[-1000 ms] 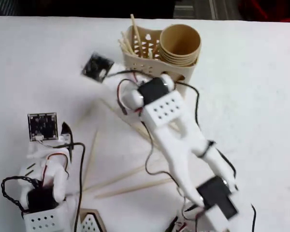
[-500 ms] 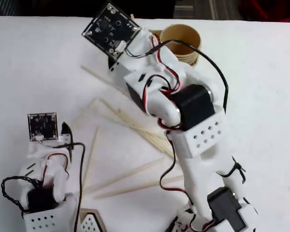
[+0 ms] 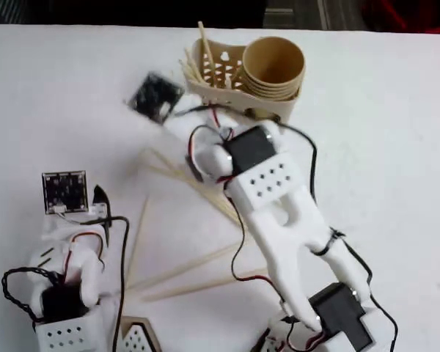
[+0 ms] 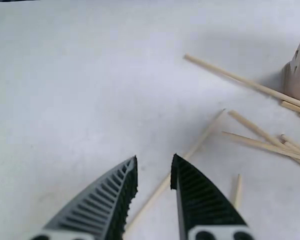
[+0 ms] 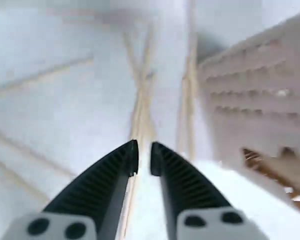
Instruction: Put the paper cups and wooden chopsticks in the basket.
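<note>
In the high view, the basket (image 3: 238, 94) stands at the far middle of the table (image 3: 396, 147), with the stacked paper cups (image 3: 273, 66) in its right part and several upright chopsticks (image 3: 204, 57) in its left part. The right arm (image 3: 268, 183) stretches from the near edge up to the basket's near left corner, and loose chopsticks (image 3: 177, 270) lie scattered on the table between the two arms. The left arm (image 3: 66, 271) sits at the near left corner. In the left wrist view, the left gripper (image 4: 154, 167) hangs above the table with its jaws apart and nothing between them; a single chopstick (image 4: 200, 140) lies just beyond its tips. In the right wrist view, the right gripper (image 5: 144, 150) shows only a narrow gap, gripping nothing, over crossed chopsticks (image 5: 140, 95) beside the basket's wall (image 5: 255, 110).
</note>
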`<action>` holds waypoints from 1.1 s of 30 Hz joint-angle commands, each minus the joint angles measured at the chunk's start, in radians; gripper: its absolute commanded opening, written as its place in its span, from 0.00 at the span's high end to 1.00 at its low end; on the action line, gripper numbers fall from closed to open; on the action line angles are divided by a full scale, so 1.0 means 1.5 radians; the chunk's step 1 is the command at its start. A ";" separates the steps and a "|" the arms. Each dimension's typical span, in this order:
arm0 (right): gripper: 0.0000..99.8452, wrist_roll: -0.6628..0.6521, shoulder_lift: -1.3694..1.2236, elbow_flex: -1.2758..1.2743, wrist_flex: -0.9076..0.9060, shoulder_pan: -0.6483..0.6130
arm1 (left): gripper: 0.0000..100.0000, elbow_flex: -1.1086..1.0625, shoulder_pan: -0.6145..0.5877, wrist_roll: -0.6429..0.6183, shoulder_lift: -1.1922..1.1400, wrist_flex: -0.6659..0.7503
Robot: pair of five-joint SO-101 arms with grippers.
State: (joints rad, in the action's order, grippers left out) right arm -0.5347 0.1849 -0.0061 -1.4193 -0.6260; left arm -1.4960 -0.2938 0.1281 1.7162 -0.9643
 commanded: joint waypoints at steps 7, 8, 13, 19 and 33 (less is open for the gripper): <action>0.81 -0.083 -0.195 -0.069 0.017 -0.004 | 0.87 0.003 -0.005 0.008 0.009 0.011; 0.82 -0.089 -0.216 -0.069 0.019 -0.004 | 0.87 0.003 -0.005 0.008 0.009 0.011; 0.83 -0.091 -0.296 -0.069 0.067 0.013 | 0.87 0.003 -0.005 0.008 0.009 0.011; 0.83 -0.092 -0.343 -0.069 0.111 0.026 | 0.87 0.003 -0.005 0.008 0.009 0.011; 0.87 -0.093 -0.445 -0.029 0.147 0.057 | 0.87 0.003 -0.005 0.008 0.009 0.011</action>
State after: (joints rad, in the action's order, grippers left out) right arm -0.6636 -0.4227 -0.0936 -1.2075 -0.5539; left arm -1.4960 -0.2938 0.1281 1.7162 -0.9643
